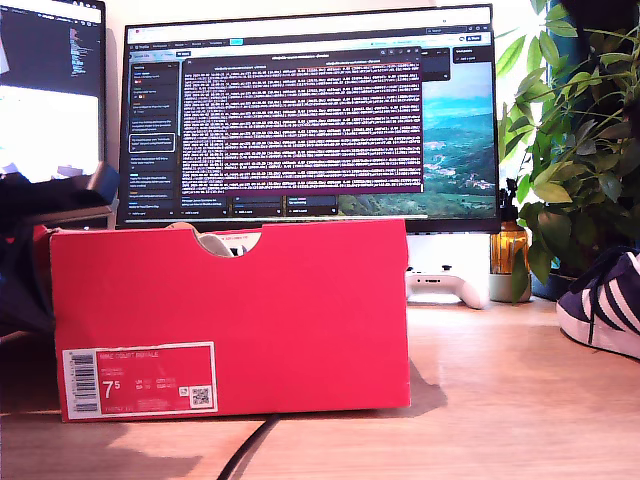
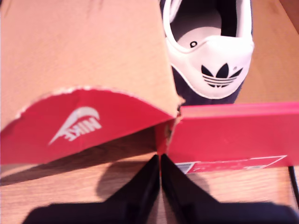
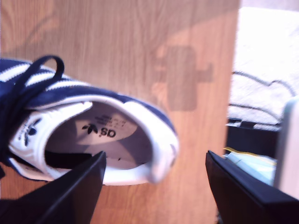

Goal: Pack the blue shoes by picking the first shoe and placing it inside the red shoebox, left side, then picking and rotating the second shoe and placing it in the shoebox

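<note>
The red shoebox (image 1: 235,315) stands on the wooden table with its label facing the exterior camera. One blue shoe (image 2: 208,56) lies inside it, white heel tab towards my first gripper (image 2: 160,164). That gripper is shut, holds nothing and hovers just outside the box wall (image 2: 233,133). A bit of white shoe (image 1: 215,243) shows through the notch. The other blue shoe (image 3: 93,135) lies on the table at the exterior view's right (image 1: 605,305). My second gripper (image 3: 154,175) is open above its heel, with one finger (image 3: 65,191) over the shoe's opening.
A red lid flap (image 2: 79,70) with a white logo leans beside the box. Behind stand a large monitor (image 1: 310,120), a white game controller (image 1: 445,285) and a leafy plant (image 1: 575,140). A black cable (image 1: 245,450) runs under the box. A dark arm part (image 1: 20,260) shows at the exterior view's left.
</note>
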Available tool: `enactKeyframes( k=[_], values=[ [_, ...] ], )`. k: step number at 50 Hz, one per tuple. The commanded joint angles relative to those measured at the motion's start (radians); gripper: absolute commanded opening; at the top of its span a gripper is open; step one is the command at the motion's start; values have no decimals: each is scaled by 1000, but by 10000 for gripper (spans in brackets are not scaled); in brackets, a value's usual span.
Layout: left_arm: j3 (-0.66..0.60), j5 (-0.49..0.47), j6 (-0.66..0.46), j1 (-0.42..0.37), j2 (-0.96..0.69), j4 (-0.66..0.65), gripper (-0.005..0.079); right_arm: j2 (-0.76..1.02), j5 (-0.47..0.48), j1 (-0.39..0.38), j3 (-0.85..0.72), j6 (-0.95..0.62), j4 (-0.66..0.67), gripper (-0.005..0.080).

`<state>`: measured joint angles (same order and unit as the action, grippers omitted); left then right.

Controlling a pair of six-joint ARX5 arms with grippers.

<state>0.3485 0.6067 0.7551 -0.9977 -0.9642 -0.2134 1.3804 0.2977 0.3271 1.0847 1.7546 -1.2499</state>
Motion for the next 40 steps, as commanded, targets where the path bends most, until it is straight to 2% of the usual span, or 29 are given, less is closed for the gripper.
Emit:
enactKeyframes(
  k=[1, 13, 22, 25, 27, 33, 40],
  values=[
    [-16, 2, -4, 1, -5, 2, -20, 9, -2, -3, -44, 14, 22, 624],
    [-16, 2, -4, 1, -5, 2, -19, 9, -8, -16, -138, 59, 129, 622],
    [-16, 2, -4, 1, -5, 2, -19, 10, -48, -22, -220, 116, 210, 563],
    [-16, 2, -4, 1, -5, 2, -19, 10, -53, -23, -244, 123, 231, 492],
    [-16, 2, -4, 1, -5, 2, -20, 10, -55, -23, -257, 142, 245, 409],
    [-16, 2, -4, 1, -5, 2, -19, 10, -60, -26, -267, 160, 243, -7],
    [-16, 2, -4, 1, -5, 2, -19, 10, -43, -43, -257, 108, 233, -13]
  ],
)
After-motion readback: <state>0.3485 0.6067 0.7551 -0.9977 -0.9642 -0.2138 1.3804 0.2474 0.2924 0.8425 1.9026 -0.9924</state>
